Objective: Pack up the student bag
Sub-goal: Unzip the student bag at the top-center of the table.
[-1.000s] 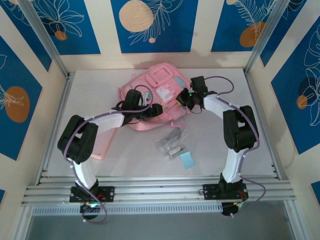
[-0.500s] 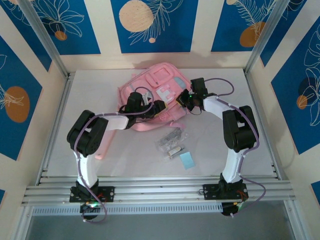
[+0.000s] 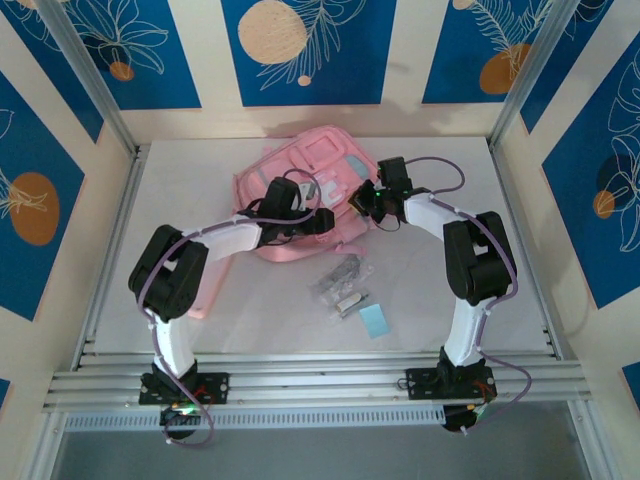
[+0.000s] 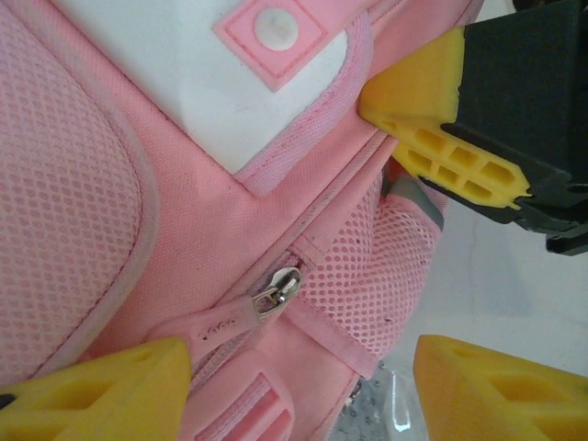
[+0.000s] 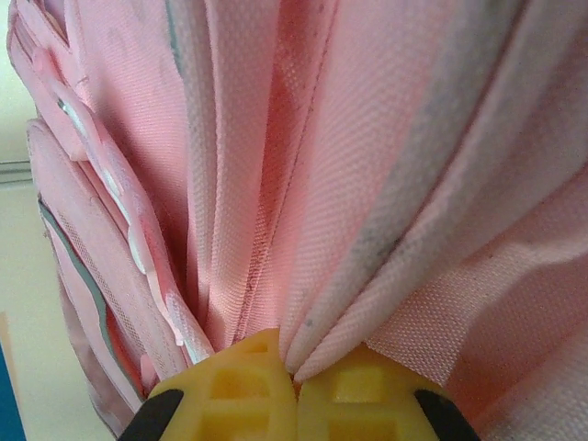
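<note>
Pink and soft, the student bag lies flat at the far middle of the white counter, its far edge near the back wall. Bare counter stretches to its left and to its right, up to the metal rails.

The left arm rises from its near-left base, bends at a high elbow and reaches right and away to the bag's near edge. The right arm mirrors it, its forearm angled left and away to the bag's right edge. The two wrists sit near each other over that corner of the bag.

A flat pink pouch lies partly under the left elbow. Clear packets and a small pale blue card lie on the counter between the arms, apart from the bag.

The right pincer is pressed together, pinching a fold of the bag's fabric. The left pincer is spread, and its yellow fingers stand either side of a mesh pocket and a metal zip pull.
</note>
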{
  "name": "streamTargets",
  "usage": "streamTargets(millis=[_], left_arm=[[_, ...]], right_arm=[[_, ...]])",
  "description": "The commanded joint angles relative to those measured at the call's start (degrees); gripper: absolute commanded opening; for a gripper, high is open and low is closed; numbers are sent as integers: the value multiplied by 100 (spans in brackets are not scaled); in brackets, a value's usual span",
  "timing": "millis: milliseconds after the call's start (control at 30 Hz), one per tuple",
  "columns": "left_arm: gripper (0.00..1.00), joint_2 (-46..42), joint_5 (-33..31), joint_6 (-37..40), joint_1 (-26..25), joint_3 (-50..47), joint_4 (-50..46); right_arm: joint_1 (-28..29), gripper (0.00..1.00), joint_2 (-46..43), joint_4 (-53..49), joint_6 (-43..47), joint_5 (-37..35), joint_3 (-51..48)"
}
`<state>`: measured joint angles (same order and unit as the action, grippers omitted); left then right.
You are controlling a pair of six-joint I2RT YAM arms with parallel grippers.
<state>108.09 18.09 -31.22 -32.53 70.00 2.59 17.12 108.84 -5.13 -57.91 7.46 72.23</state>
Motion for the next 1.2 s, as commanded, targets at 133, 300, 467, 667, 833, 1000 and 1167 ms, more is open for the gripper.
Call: streamTargets(millis=[133, 300, 467, 667, 833, 1000, 1167], left_arm=[[67, 330, -436, 959, -14, 605, -851], [68, 434, -534, 1151, 10, 703, -942], [69, 558, -481, 1138, 10, 823, -1128], [74, 74, -834, 1309, 19, 833, -1448], [75, -19, -675, 1717, 20, 1077, -1628], [75, 190, -273, 2117, 20, 1486, -1965], [73, 555, 177, 2333, 24, 1749, -2083]], right_arm=[[133, 0, -293, 169, 232, 437, 28], [133, 0, -275, 166, 255, 440, 62], [133, 0, -231, 144, 270, 458, 94], [122, 0, -249, 86, 324, 443, 98], [116, 0, -214, 56, 338, 460, 145], [99, 0, -184, 33, 313, 476, 157], [98, 0, -130, 38, 290, 521, 186]])
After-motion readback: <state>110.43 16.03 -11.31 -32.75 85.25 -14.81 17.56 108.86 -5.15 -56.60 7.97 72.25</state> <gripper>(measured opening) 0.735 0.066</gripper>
